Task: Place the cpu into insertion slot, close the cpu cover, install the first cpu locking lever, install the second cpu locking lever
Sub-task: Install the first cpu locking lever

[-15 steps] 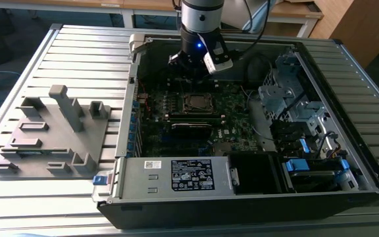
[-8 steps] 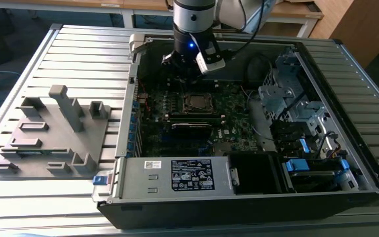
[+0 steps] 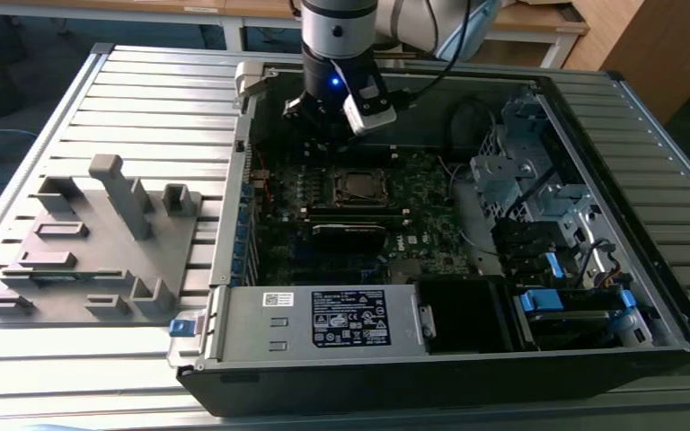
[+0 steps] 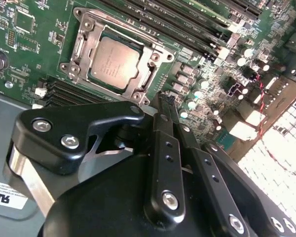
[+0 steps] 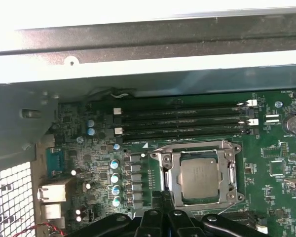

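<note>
The cpu [image 4: 113, 61] [image 5: 201, 178] lies flat in the insertion slot [image 4: 69, 66] [image 5: 160, 160] on the green board, its dull silver top showing. The cpu cover [image 4: 133, 34] [image 5: 197, 148] is down around it as a silvery frame. In the exterior view the slot [image 3: 358, 186] sits mid-board. My gripper [image 4: 165, 100] [image 5: 163, 196] hangs just beside the slot's edge, above the board, shut with nothing between its black fingers. In the exterior view the gripper [image 3: 324, 126] is a little above the slot, toward the case's far wall.
Long black memory slots [image 5: 182, 121] run beside the socket. The case's metal wall [image 5: 138, 44] rises close behind. A power supply [image 3: 321, 319] and drive cage [image 3: 537, 180] fill the near and right parts of the case. A grey fixture plate [image 3: 93, 242] lies on the exterior view's left.
</note>
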